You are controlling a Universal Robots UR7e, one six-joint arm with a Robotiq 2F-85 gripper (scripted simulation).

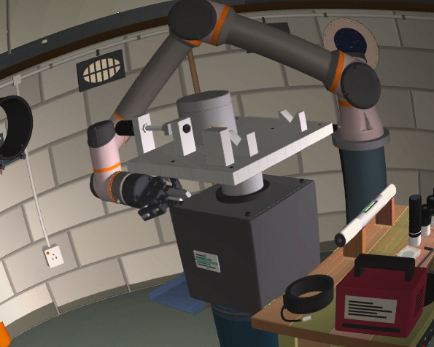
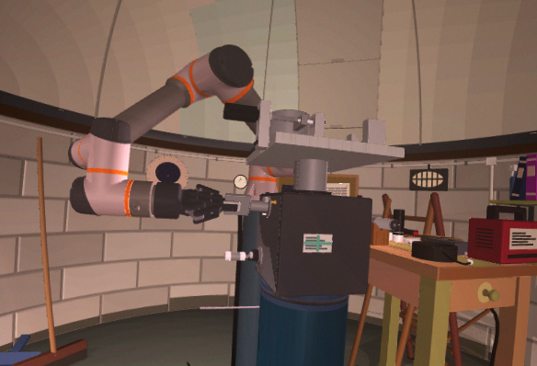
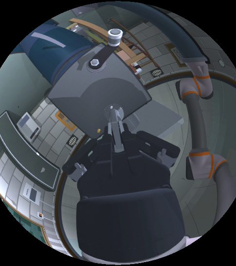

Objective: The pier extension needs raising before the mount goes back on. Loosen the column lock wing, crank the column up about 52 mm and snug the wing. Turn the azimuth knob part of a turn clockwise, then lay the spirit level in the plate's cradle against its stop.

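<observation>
At the side of the dark pier housing (image 1: 247, 239), my gripper (image 2: 226, 203) is closed with its fingers on the grey column lock wing (image 2: 240, 204), which sticks out from the housing's upper face (image 3: 114, 116). The crank handle (image 3: 104, 53) with its pale grip (image 2: 234, 255) sits lower on the same face. The grey column (image 1: 243, 185) rises from the housing and carries the white plate (image 1: 243, 149). The black azimuth knob (image 1: 124, 127) is at the plate's far-left bracket. The white spirit level (image 1: 366, 214) rests on wooden blocks on the bench.
The wooden bench (image 2: 454, 276) stands right of the pier with a red box (image 1: 381, 295), a black ring (image 1: 309, 293) and eyepieces (image 1: 426, 216). My arm's base column (image 1: 362, 179) is behind the plate. A broom (image 2: 45, 248) leans on the brick wall.
</observation>
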